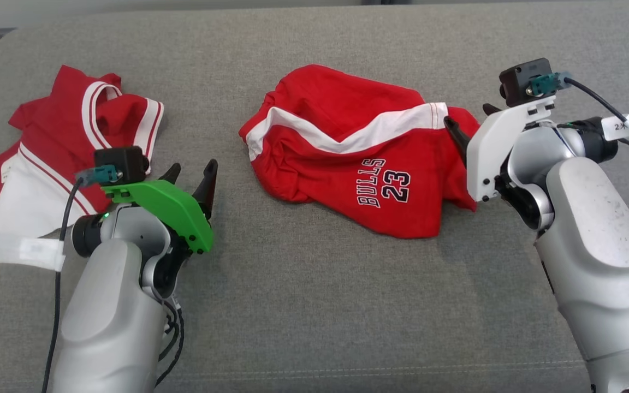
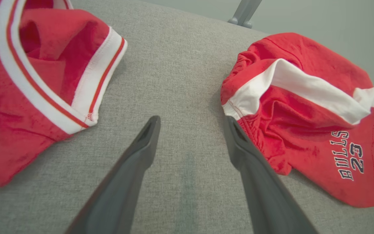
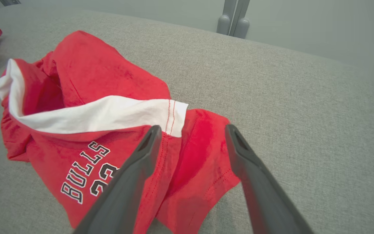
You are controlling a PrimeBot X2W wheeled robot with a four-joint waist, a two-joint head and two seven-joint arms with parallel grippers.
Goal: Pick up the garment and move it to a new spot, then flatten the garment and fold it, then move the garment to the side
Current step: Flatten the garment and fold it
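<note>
Crumpled red shorts [image 1: 347, 158] with a white stripe and "BULLS 23" print lie mid-surface on the grey fabric top [image 1: 314, 284]. My right gripper [image 1: 473, 121] hangs open at their right end. In the right wrist view its fingers [image 3: 141, 162] straddle the red fabric of the shorts [image 3: 93, 84] just above it, gripper [image 3: 193, 129] holding nothing. My left gripper [image 1: 191, 177] stands open over bare fabric to the left of the shorts. In the left wrist view this gripper [image 2: 192, 122] sits between the shorts [image 2: 304, 107] and a red-and-white jersey [image 2: 34, 81].
The bunched red-and-white jersey [image 1: 63, 147] lies at the far left, close to the left arm. A metal post [image 3: 232, 19] stands beyond the far edge of the surface. Cables trail from both wrists. Open grey surface stretches in front of the shorts.
</note>
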